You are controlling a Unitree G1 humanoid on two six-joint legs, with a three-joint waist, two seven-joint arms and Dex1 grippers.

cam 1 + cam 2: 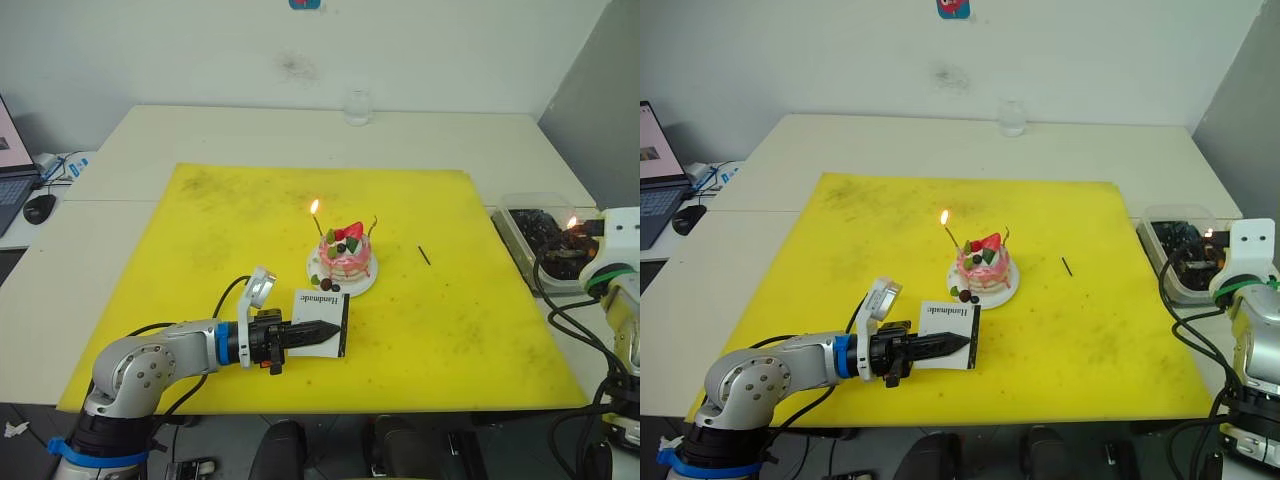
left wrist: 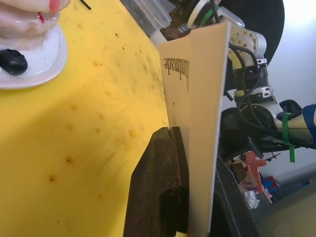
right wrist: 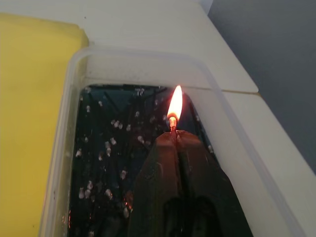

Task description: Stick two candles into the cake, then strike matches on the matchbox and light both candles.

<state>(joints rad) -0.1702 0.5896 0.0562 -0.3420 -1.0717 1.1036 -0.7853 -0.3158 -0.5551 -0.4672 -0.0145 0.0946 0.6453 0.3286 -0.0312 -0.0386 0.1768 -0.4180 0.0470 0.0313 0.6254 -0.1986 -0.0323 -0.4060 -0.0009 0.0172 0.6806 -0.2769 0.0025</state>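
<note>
The pink cake (image 1: 345, 256) sits on its white plate (image 1: 366, 281) in the middle of the yellow mat (image 1: 220, 250). Two candles stand in it: the left candle (image 1: 319, 226) burns, and the right candle (image 1: 374, 226) shows no flame. My left gripper (image 1: 326, 328) is shut on the white matchbox (image 1: 322, 309), held on edge in front of the cake. My right gripper (image 3: 173, 136) is shut on a burning match (image 3: 173, 123), over a clear tub (image 3: 148, 55) of dark water off the mat's right edge. Another black match (image 1: 424, 255) lies on the mat right of the cake.
A glass (image 1: 357, 107) stands at the table's far edge. At the far left are a laptop (image 1: 8, 165) and a mouse (image 1: 40, 207). Cables hang by the right arm near the table's right edge.
</note>
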